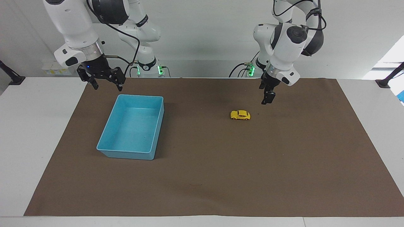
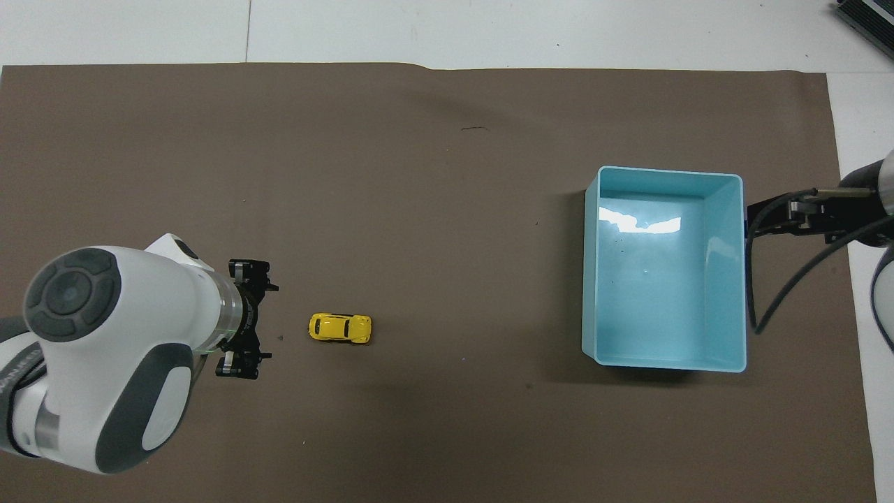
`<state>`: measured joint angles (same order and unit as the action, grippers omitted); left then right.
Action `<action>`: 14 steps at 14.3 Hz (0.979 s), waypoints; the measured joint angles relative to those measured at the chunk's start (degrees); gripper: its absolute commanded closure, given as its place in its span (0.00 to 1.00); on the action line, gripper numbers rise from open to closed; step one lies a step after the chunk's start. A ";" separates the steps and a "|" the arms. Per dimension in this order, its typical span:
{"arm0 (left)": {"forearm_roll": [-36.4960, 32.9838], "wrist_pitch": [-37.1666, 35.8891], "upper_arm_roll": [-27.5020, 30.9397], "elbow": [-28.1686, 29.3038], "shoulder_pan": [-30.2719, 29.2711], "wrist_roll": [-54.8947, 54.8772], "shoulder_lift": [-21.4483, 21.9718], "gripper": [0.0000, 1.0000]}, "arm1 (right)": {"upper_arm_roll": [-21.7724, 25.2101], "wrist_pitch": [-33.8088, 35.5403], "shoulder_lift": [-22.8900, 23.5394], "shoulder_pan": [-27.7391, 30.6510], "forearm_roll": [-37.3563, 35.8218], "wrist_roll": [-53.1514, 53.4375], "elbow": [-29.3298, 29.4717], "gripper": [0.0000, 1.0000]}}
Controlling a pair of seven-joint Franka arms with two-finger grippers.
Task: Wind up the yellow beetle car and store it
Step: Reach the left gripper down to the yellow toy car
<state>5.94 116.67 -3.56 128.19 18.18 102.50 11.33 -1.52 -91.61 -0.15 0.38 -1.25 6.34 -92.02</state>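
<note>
One car point(image 1: 240, 115), yellow, on its wheels on the brown mat point(image 1: 284, 164), well apart from the bin point(image 1: 132, 127), toward the left arm's end. Left gripper point(image 1: 267, 100): raised near the car, fingers wide, empty. Right gripper point(image 1: 105, 82): beside the bin, fingers wide, empty.

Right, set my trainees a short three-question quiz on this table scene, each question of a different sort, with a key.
1. True or false: the yellow beetle car lies inside the blue bin.
2. Which tool is over the mat close to the car? A) left tool B) right tool
3. Fill in: the right arm waits with its tool above the mat by the outer long side of the ______.

Key: 1 false, the car sits on the mat apart from the bin; 2 A; 3 bin.
</note>
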 measured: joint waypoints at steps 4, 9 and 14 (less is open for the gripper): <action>0.01 6.86 0.07 4.56 3.82 1.72 -2.07 0.00 | 0.00 0.00 0.00 0.00 0.00 0.00 0.00 0.00; 0.01 14.90 0.03 6.40 8.21 3.93 -9.65 0.00 | 0.00 0.00 0.00 0.00 0.00 0.00 0.00 0.00; 0.01 20.32 0.74 6.62 8.24 4.78 -11.50 0.00 | 0.00 0.00 0.00 0.00 0.00 0.00 0.00 0.00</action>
<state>5.96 136.99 -2.82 134.82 26.42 107.28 -0.17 -1.52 -91.61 -0.15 0.38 -1.25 6.34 -92.02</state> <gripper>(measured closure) 0.000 0.000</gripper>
